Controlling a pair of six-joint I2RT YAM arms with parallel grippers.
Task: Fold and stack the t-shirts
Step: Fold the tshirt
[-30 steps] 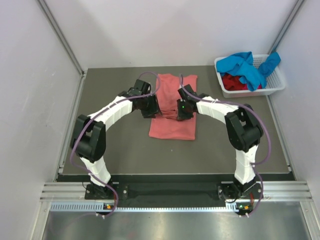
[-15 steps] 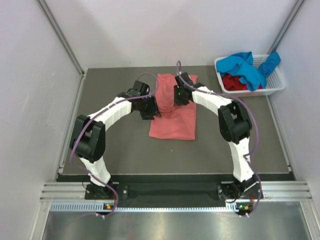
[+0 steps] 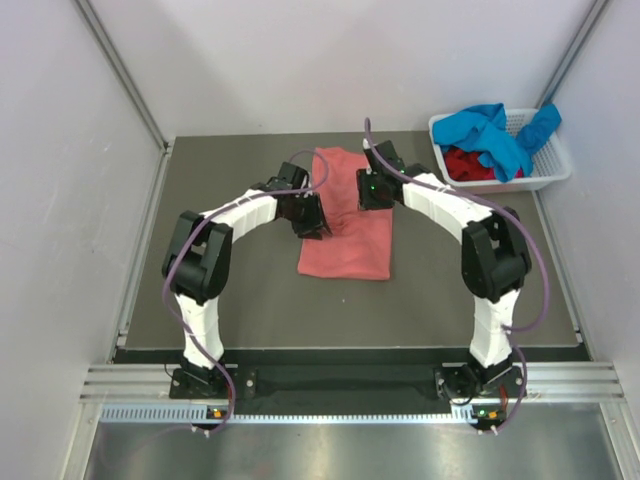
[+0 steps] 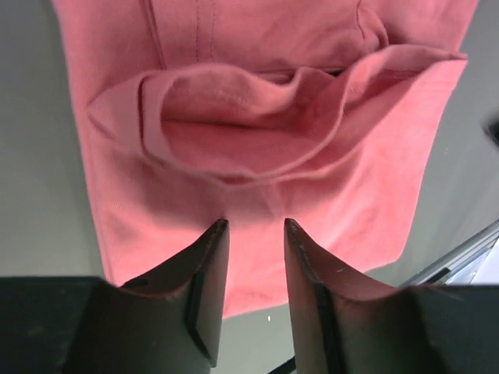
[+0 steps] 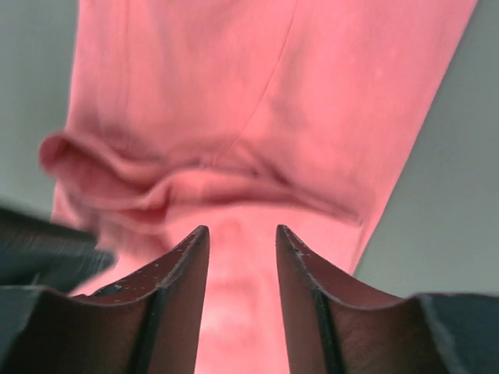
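1. Top external view. The salmon-pink t-shirt [image 3: 345,245] lies partly folded as a tall strip at the centre of the table [image 3: 240,300]. The left gripper [image 3: 314,225] is at its left edge and the right gripper [image 3: 372,190] over its upper part. A blue t-shirt [image 3: 490,130] and a dark red t-shirt [image 3: 465,165] sit in the basket [image 3: 555,170], upper right.
2. Left wrist view. The jaws are narrowly apart with nothing between them. The cloth bunches in a ridge just above the tips.
3. Right wrist view. The jaws are likewise apart and empty. The picture is blurred, so contact with the cloth cannot be told.
4. Hazard. A pinch could take one layer only, or the two grips could land at uneven heights, which would skew the fold or drag the strip sideways.
5. Change from a second ago. The right gripper has moved from mid-shirt towards the top of the frame, and the left elbow has swung inward. The shirt's outline looks unchanged.
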